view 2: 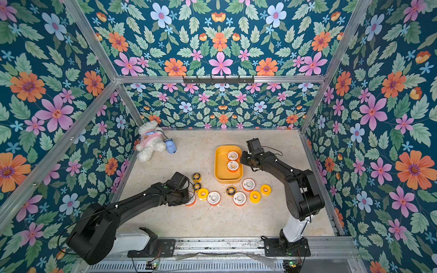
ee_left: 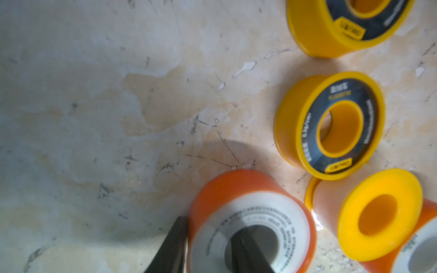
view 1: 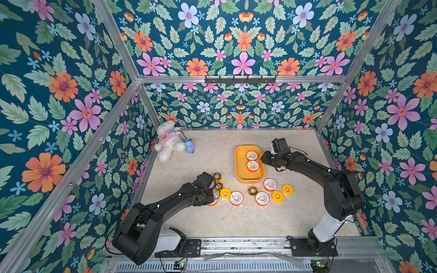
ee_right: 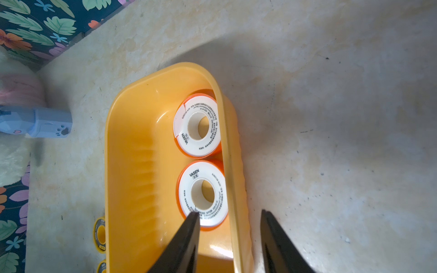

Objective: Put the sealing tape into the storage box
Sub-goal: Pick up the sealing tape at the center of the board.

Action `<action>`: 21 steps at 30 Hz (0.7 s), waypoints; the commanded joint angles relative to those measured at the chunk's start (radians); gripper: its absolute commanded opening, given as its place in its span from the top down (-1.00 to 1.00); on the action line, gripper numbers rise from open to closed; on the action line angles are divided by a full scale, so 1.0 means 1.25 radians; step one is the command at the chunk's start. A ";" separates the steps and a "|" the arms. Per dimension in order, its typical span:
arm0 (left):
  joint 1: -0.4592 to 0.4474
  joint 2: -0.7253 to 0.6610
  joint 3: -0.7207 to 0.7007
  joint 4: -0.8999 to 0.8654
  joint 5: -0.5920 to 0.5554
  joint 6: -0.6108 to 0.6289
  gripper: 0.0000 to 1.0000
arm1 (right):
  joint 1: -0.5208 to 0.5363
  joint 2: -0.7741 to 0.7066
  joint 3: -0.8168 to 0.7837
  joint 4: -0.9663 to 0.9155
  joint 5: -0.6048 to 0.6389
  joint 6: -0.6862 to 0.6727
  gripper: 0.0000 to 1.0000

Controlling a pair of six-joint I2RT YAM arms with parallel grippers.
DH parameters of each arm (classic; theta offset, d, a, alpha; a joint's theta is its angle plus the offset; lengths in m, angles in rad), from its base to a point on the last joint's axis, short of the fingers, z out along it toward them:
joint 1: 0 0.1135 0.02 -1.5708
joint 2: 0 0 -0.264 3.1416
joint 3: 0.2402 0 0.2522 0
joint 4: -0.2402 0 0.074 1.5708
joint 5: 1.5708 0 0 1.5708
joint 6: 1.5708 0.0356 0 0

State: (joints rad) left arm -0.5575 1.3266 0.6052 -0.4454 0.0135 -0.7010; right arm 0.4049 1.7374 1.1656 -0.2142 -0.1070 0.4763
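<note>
My left gripper (ee_left: 210, 227) is shut on the wall of a white-faced, orange-rimmed sealing tape spool (ee_left: 250, 212), one finger in its centre hole and one against the rim. The arm hides most of this spool (view 1: 214, 202) in both top views. Several more spools lie on the table beside it, among them black-and-yellow (ee_left: 331, 125), all-yellow (view 1: 225, 193) and white (view 1: 236, 198) ones. The yellow storage box (view 1: 237, 165) holds two white spools (ee_right: 197, 125) (ee_right: 203, 192). My right gripper (ee_right: 229, 212) hangs open and empty, straddling the box's right wall (ee_right: 227, 146).
A white plush toy (view 1: 169, 140) with a small blue case (view 1: 189, 146) lies at the back left corner. Loose spools (view 1: 270, 184) also sit just in front of the box. Flowered walls close in the table on three sides.
</note>
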 commanded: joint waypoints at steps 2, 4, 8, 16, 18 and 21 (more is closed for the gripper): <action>-0.003 0.033 0.009 -0.025 -0.041 0.019 0.42 | 0.000 0.009 0.005 0.001 -0.017 -0.002 0.05; -0.007 0.042 0.016 -0.034 -0.064 0.022 0.45 | 0.000 0.011 0.004 0.001 -0.017 -0.002 0.05; -0.013 0.021 0.038 -0.052 -0.096 0.017 0.49 | -0.001 0.012 0.002 0.004 -0.021 -0.003 0.05; -0.015 -0.026 0.105 -0.065 -0.096 0.014 0.49 | -0.007 0.014 -0.014 0.010 -0.007 0.003 0.05; -0.016 -0.026 0.131 -0.064 -0.089 0.014 0.50 | -0.007 0.018 -0.015 0.007 -0.004 0.001 0.05; -0.021 -0.012 0.180 -0.056 -0.077 0.021 0.49 | -0.007 0.028 -0.015 0.007 -0.018 -0.006 0.06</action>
State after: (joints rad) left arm -0.5789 1.3033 0.7952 -0.5198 -0.0856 -0.6815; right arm 0.3946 1.7634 1.1488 -0.2066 -0.1287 0.4763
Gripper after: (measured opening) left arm 0.300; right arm 0.475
